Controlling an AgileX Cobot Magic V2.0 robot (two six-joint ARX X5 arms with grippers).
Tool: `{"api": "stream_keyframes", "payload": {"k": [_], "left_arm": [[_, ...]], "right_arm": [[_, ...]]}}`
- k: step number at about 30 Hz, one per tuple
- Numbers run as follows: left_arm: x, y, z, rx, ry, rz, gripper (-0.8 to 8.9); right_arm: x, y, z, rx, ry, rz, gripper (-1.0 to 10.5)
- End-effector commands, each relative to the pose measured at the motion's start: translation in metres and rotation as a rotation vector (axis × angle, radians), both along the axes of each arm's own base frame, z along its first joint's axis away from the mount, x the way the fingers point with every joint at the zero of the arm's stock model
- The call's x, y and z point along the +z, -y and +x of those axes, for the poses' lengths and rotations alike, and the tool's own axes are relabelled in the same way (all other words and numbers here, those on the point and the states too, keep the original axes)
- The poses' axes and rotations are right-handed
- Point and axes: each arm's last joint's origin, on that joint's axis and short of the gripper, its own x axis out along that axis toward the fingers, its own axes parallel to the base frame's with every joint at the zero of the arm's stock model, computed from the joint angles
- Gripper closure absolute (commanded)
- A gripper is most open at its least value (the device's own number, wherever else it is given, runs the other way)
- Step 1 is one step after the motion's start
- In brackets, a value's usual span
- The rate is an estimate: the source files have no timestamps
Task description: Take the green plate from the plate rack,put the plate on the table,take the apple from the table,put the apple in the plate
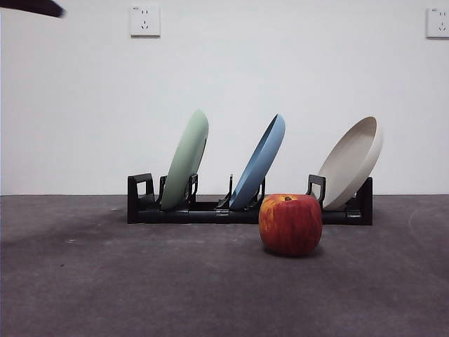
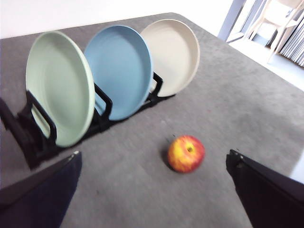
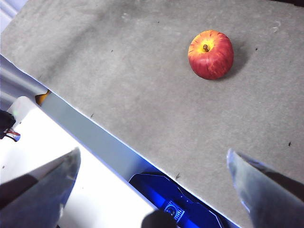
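Observation:
The green plate (image 1: 186, 159) leans in the left slot of the black plate rack (image 1: 210, 210); it also shows in the left wrist view (image 2: 59, 85), with the rack (image 2: 33, 137) under it. The red apple (image 1: 290, 223) sits on the dark grey table (image 1: 140, 281) in front of the rack, and shows in both wrist views (image 2: 186, 153) (image 3: 211, 54). My left gripper (image 2: 154, 190) is open and empty, high above the table, short of the rack. My right gripper (image 3: 152, 190) is open and empty above the table's near edge, well away from the apple.
A blue plate (image 1: 258, 162) and a cream-white plate (image 1: 353, 161) lean in the rack's middle and right slots. A black arm tip (image 1: 31, 7) shows at the top left of the front view. The table edge (image 3: 80, 123) runs below the right gripper.

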Motion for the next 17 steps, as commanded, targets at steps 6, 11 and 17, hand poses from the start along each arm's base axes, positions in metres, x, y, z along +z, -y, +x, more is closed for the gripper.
{"api": "stream_keyframes", "payload": {"k": [6,11,17], "left_arm": [[0.005,0.041,0.081,0.007,0.02,0.049,2.18],[-0.01,0.069,0.131,0.018,0.007,0.08,2.18],[-0.037,0.092,0.175,0.05,0.001,0.114,2.19]], "right_arm": [[0.001,0.0,0.0,-0.003,0.001,0.003,2.5],[0.001,0.0,0.0,-0.007,-0.003,0.006,2.5],[0.001,0.0,0.0,-0.008,-0.004,0.007,2.5]]}}
